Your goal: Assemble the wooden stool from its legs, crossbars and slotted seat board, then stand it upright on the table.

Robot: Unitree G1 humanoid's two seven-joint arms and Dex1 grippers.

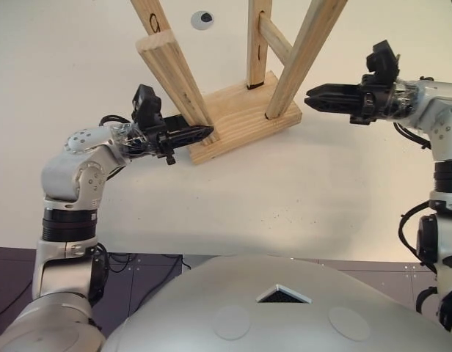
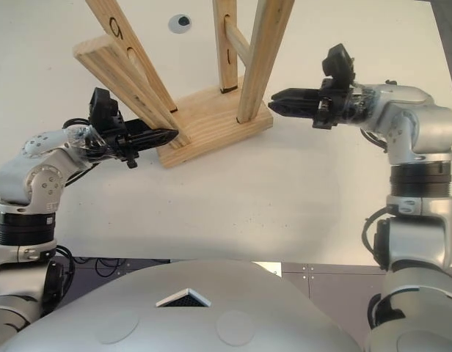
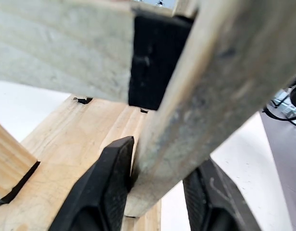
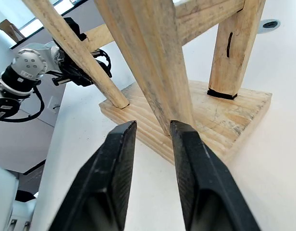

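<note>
While the pale wooden stool [image 1: 257, 51] rests inverted, its slotted rectangular seat board [image 1: 237, 117] lies flat on the white table [image 1: 285, 191], legs pointing up. At the board's near left corner, the left gripper [image 1: 208, 133] is clamped on a slanted square wooden leg [image 1: 175, 77]. Just beside the board's right corner, the right gripper [image 1: 310, 96] is slightly parted and empty. A thin wooden crossbar [image 1: 277, 40] joins the two right legs. Beyond the board sits a small round grey-and-black table port [image 1: 202, 20].
</note>
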